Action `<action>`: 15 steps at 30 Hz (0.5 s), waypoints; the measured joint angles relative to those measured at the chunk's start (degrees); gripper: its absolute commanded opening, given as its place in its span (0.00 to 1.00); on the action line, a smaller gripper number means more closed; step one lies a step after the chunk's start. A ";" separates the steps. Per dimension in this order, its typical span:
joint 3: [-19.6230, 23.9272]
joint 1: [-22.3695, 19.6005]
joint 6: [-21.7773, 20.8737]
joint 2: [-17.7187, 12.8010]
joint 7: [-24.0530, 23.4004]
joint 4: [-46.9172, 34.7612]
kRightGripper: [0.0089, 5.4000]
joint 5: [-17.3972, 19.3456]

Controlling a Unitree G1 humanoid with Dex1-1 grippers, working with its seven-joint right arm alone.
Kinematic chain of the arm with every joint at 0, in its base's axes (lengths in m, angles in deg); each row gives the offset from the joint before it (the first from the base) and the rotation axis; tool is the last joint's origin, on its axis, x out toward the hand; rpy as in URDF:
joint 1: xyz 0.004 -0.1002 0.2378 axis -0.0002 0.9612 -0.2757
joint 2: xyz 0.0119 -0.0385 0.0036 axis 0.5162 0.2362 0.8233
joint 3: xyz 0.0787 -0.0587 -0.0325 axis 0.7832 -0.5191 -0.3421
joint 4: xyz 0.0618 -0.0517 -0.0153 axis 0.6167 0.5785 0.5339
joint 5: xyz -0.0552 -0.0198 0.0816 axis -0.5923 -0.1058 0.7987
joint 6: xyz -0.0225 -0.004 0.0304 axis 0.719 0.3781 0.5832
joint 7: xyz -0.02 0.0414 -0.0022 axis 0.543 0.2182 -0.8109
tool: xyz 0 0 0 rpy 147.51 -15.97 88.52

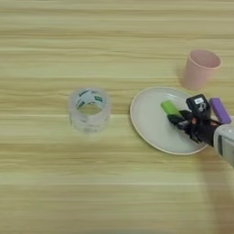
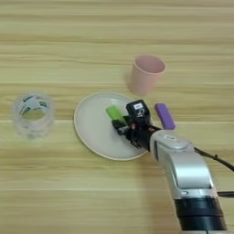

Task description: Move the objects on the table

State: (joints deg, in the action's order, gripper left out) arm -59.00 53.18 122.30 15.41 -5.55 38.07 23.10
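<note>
In the left eye view we find the right gripper over the white plate, its black fingers at the near end of the green block, which lies on the plate's right half. Whether the jaws clamp the block or merely stand against it we cannot tell. The purple block lies on the table just off the plate's right rim, beside the gripper body. A pink cup stands upright beyond the plate; a clear tape roll sits well apart to the left.

In the right eye view the silver forearm enters from the bottom right and crosses the plate's near-right rim. The green block shows clear of the fingers along most of its length.

In our judgement the step in hand concerns the green block at the plate. To do it well, we advise keeping the fingers square across the block's narrow sides and clear of the rim.

Count: blocks, two (one green, one purple); plate, one; cup, one; tape roll, one.
</note>
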 measured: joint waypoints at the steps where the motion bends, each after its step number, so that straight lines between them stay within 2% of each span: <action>1: 0.37 0.00 0.03 -0.04 -0.26 -0.21 0.26 0.00; 10: 3.87 0.09 0.41 -0.52 -0.66 -3.72 0.26 0.28; 15: 7.46 0.52 1.23 -1.81 -0.84 -4.90 0.26 0.43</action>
State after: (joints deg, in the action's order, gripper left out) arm -51.54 53.70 123.53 13.60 -6.40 33.17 23.53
